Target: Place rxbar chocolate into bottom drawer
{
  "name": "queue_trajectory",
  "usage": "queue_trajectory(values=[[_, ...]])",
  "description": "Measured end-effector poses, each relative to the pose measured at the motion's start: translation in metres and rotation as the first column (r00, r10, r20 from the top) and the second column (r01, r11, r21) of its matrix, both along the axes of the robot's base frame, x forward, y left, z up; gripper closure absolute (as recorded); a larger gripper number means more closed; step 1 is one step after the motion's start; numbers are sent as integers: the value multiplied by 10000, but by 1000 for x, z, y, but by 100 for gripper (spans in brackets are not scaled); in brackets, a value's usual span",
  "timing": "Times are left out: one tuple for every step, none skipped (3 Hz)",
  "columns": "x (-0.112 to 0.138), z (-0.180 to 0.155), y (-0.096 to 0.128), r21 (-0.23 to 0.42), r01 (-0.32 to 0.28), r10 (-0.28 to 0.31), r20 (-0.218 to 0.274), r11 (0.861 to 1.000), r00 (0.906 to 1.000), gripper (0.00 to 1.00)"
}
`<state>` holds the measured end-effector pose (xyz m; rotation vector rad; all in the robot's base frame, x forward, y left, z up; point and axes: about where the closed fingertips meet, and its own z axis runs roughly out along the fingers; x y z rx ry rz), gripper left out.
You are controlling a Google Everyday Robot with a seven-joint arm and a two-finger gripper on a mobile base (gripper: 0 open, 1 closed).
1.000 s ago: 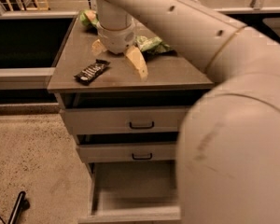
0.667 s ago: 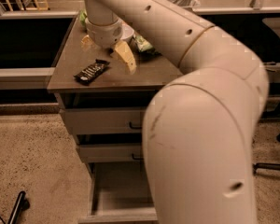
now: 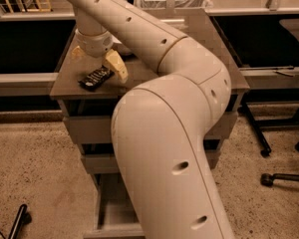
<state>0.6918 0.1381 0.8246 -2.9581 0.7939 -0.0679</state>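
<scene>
The rxbar chocolate (image 3: pixel 95 77), a flat black bar with white lettering, lies on the cabinet top (image 3: pixel 65 81) near its front left corner. My gripper (image 3: pixel 98 63) hangs just above and behind the bar. It is open, with one yellowish finger (image 3: pixel 117 66) to the right of the bar and the other (image 3: pixel 77 52) to the left and farther back; it holds nothing. The bottom drawer (image 3: pixel 108 214) stands pulled out at the foot of the cabinet, and my arm hides most of it.
My large white arm (image 3: pixel 164 148) fills the middle of the view and covers most of the cabinet front. Two shut grey drawers (image 3: pixel 84 129) sit above the bottom one. A wire basket (image 3: pixel 174 1) stands at the back. Chair wheels (image 3: pixel 284 178) are on the floor at the right.
The gripper has moved left and down over the cabinet top and now stands right above the bar. The arm covers less of the view, and the green bags are hidden.
</scene>
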Motion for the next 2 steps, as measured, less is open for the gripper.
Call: queue_trajectory(values=[[5, -16, 11, -2, -207, 207, -299, 9998, 9993, 23], [6, -20, 13, 31, -239, 240, -405, 9997, 9989, 39]])
